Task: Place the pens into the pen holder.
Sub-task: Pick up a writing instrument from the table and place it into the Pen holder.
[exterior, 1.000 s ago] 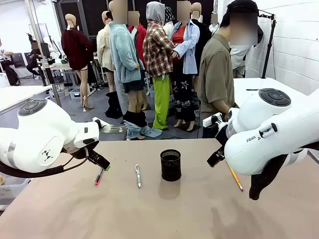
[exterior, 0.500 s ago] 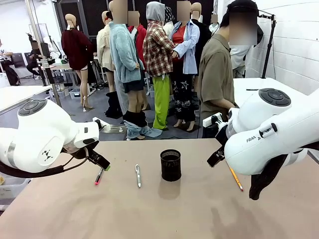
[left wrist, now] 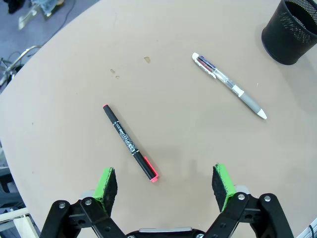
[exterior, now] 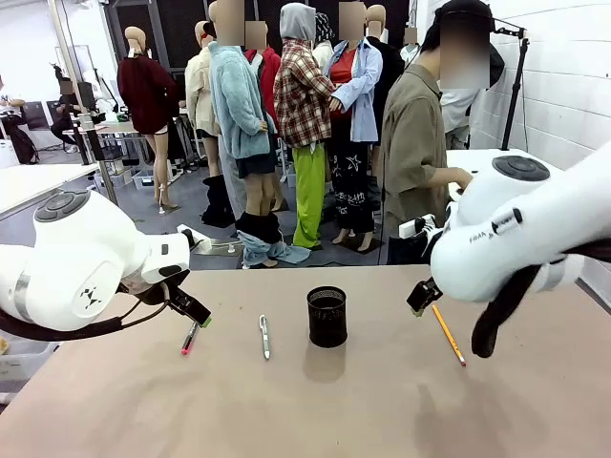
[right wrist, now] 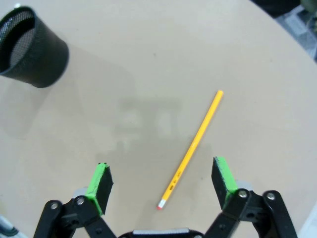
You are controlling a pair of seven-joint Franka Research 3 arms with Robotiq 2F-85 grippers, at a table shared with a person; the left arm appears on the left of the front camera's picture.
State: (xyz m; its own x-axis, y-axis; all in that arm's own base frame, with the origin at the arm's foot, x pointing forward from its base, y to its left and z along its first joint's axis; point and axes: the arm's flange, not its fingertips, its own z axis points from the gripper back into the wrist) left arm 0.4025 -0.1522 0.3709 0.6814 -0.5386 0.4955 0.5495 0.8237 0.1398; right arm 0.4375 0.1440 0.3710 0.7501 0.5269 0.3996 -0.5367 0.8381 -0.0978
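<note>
Left tool (left wrist: 165, 181), right tool (right wrist: 162, 179) spread; 3 pens (exterior: 190, 338) (exterior: 264, 337) (exterior: 447, 335), 1 pen holder (exterior: 326, 317).

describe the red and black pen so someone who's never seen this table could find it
On the table, find the black mesh pen holder, then look toward the robot's left. Past the silver-white pen lies the red and black pen, beneath the open left gripper. It alone has a black barrel with red ends; the others are silver-white and an orange-yellow pencil.

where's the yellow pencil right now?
In the front view the yellow pencil lies flat on the table's right side, right of the pen holder. It sits under the open right gripper, not gripped.
</note>
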